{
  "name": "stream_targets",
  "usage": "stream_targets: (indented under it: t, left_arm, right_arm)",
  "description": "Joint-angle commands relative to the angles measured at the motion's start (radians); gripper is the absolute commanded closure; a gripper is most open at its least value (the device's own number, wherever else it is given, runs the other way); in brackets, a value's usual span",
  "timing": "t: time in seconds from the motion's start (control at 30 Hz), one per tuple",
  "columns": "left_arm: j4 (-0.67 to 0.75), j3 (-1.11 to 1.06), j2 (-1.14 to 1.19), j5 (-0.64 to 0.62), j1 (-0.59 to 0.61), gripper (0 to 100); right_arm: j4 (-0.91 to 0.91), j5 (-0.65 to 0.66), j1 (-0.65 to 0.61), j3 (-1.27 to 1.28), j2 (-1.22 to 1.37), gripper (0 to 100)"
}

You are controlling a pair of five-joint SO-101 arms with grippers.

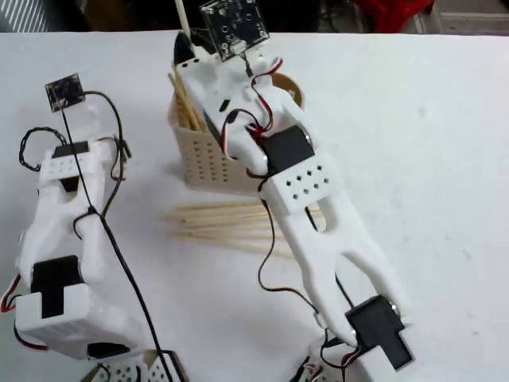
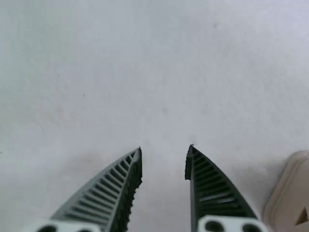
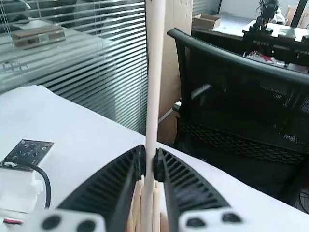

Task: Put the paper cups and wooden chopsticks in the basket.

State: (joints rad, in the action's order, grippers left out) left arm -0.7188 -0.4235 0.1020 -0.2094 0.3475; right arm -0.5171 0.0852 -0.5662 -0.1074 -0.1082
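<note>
**One chopstick held upright above the basket; a bundle lies loose on the table**

The held chopstick is a pale, round wooden stick. It stands nearly upright and rises well above the right gripper. That gripper's two black ribbed fingers are closed tight against the stick's sides. In the high view the stick pokes up past the right arm, directly over the basket.

The basket is beige plastic with perforated walls and sits near the table's far edge. Several chopsticks of the same pale wood lean inside it at its left end, tips up. A tan rim curves out from behind the arm at the basket's far right. Whether it is a paper cup cannot be told.

Just in front of the basket, loose chopsticks lie flat in a fanned bundle, and the right arm partly covers them.

The left gripper points down at bare surface to the left, well apart from the basket. Its fingers are spread, with nothing between them.

The table is plain white. In the room beyond, the right wrist view shows grey window blinds and a black mesh chair.
</note>
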Motion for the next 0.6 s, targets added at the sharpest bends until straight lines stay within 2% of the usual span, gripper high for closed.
stream_targets:
  t: [0.0,0.23,0.37,0.57]
  left_arm:
    - [0.018,0.009,-0.027,-0.006,-0.007,83]
    - [0.018,0.009,-0.027,-0.006,-0.007,83]
    - [0.018,0.008,-0.027,-0.006,-0.007,83]
    - [0.018,0.006,-0.027,-0.006,-0.007,83]
  right_arm:
    - [0.067,-0.008,-0.008,0.046,-0.033,98.1]
    - [0.255,-0.006,-0.008,0.431,-0.252,98.2]
    - [0.282,-0.005,-0.008,0.603,-0.351,97.8]
    - [0.166,0.075,-0.01,0.674,-0.441,80.3]
